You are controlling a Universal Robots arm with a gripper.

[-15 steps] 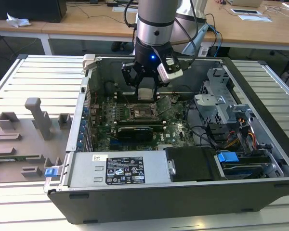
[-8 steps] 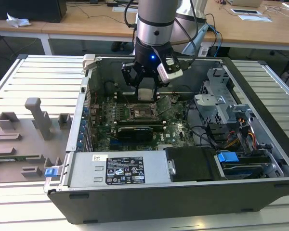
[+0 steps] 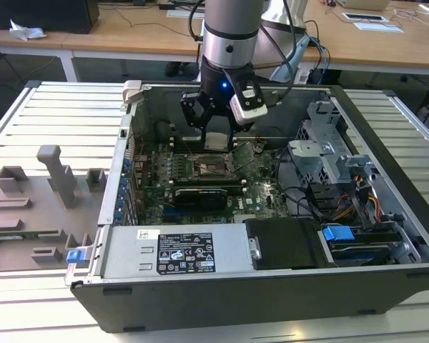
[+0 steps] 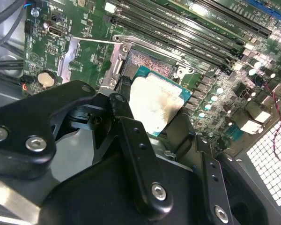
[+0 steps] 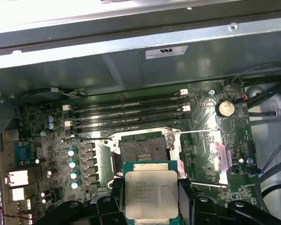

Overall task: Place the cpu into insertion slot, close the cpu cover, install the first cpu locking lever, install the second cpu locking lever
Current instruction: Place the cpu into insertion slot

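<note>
My gripper (image 3: 215,137) is shut on the cpu (image 3: 214,141), a flat square chip with a dull silver top, held by two opposite edges. In both wrist views the cpu (image 5: 151,194) (image 4: 155,105) hangs level above the green board, just off to one side of the insertion slot (image 5: 141,151) (image 4: 147,63). The slot's dark centre lies uncovered. The cpu cover (image 5: 176,152) looks raised on edge at one side of the slot. Two thin wire levers (image 5: 199,132) stick out beside it, unlatched.
The work is inside an open computer case (image 3: 121,179). Long black memory slots (image 5: 126,110) run beside the socket. A drive cage (image 3: 329,153) sits at the exterior view's right. A grey fixture plate (image 3: 36,207) lies left of the case.
</note>
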